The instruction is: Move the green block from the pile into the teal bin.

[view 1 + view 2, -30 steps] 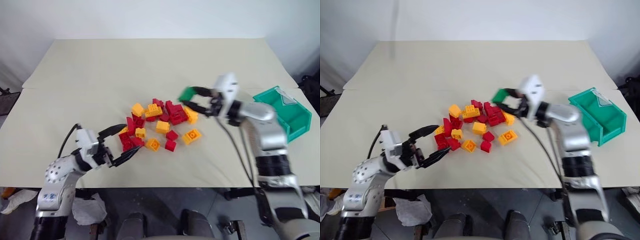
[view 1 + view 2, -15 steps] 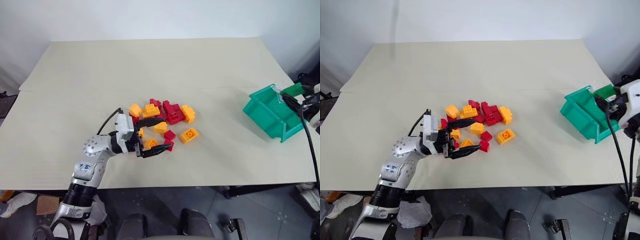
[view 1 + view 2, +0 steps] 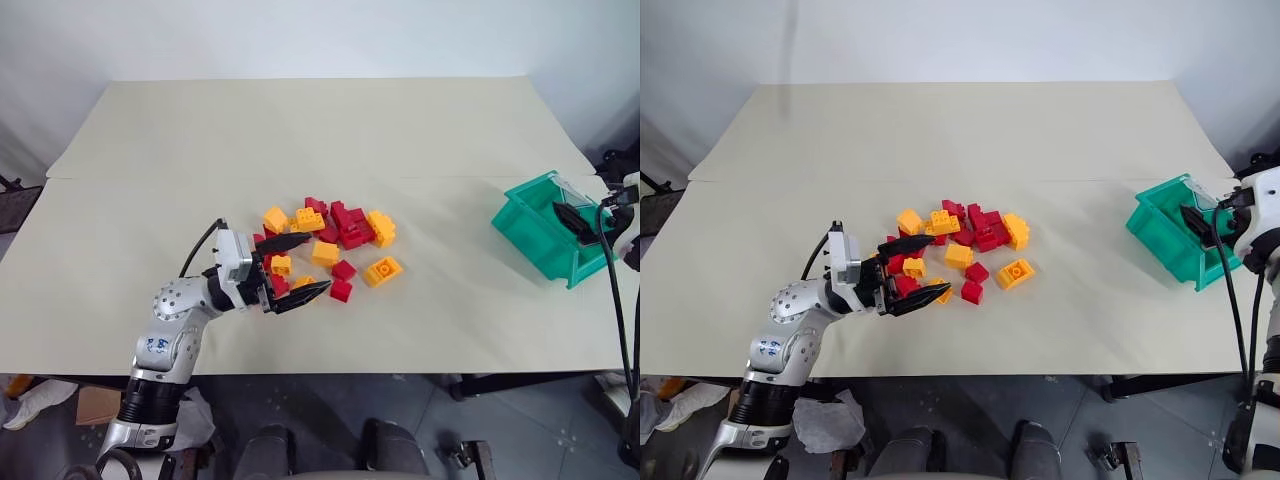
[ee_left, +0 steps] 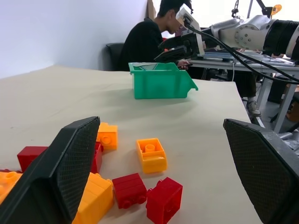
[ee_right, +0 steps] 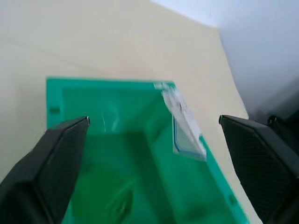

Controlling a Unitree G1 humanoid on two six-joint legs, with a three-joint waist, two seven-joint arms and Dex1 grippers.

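Both eye views look down from above the near edge of the surface (image 3: 300, 130), facing its far side, and share nearly the same scene. The left wrist view sits low among the pile (image 4: 117, 177), facing right across the surface toward the teal bin (image 4: 161, 80). The right wrist view hovers close above that bin, looking down into it.

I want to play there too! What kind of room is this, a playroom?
More likely a robot lab or workroom. Toy bricks and a teal bin sit on a plain beige table, but behind it a person sits at a desk with cables and equipment.
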